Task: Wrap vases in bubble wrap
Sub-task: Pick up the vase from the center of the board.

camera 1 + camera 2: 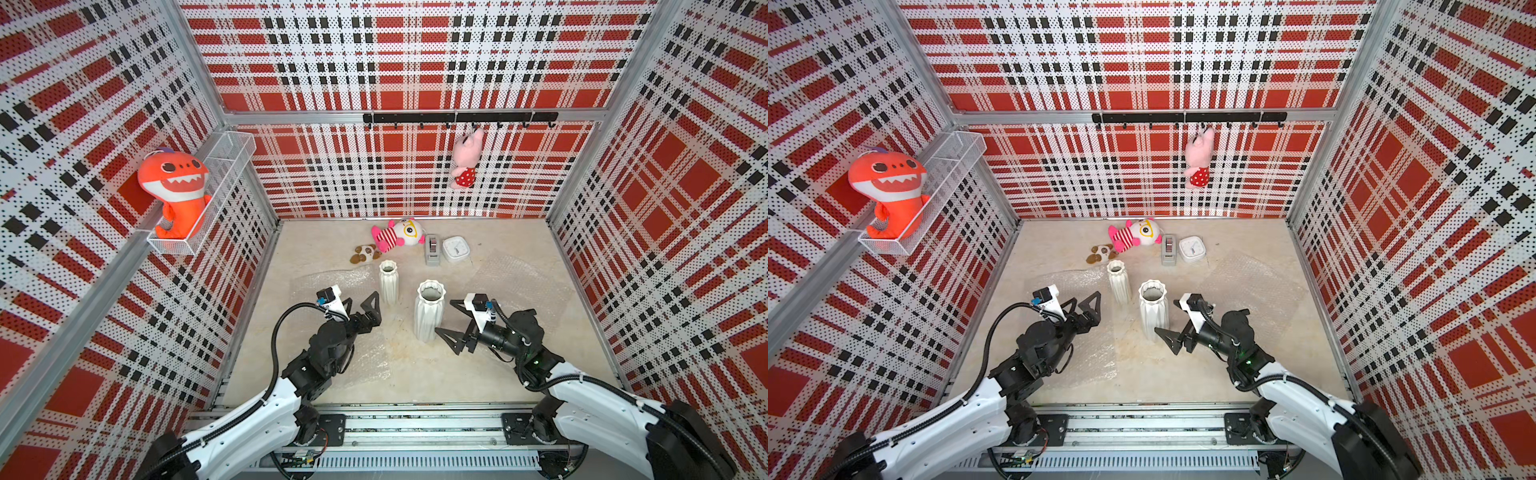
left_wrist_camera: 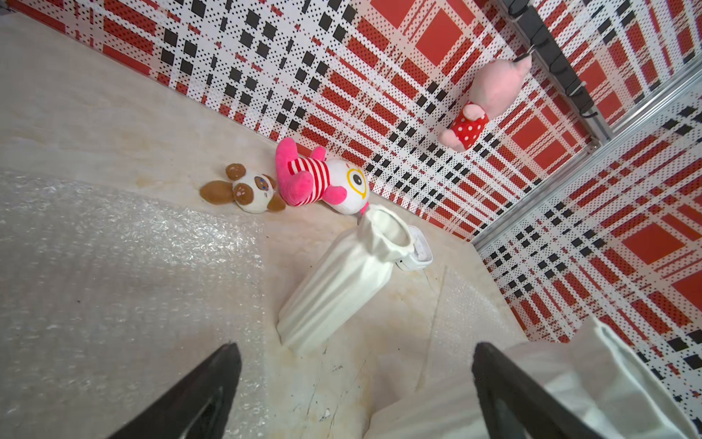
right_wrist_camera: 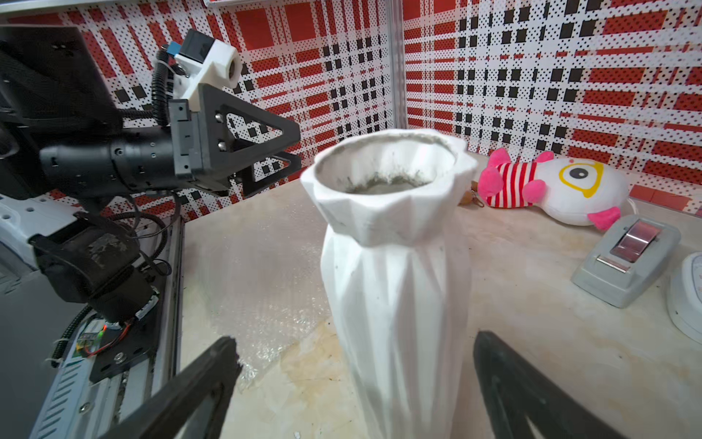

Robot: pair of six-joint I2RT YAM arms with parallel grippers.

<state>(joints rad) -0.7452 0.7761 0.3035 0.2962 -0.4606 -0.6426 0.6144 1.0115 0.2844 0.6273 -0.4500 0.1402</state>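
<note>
Right tool (image 1: 443, 315) agape beside taller vase (image 1: 427, 322)

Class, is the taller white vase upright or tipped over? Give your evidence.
Upright: the taller vase stands on its base, open scalloped mouth facing up.

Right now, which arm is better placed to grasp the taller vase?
Right, I think: the right tool is open, aimed squarely at the taller vase close before it. The left tool, open too, faces the slimmer vase.
</note>
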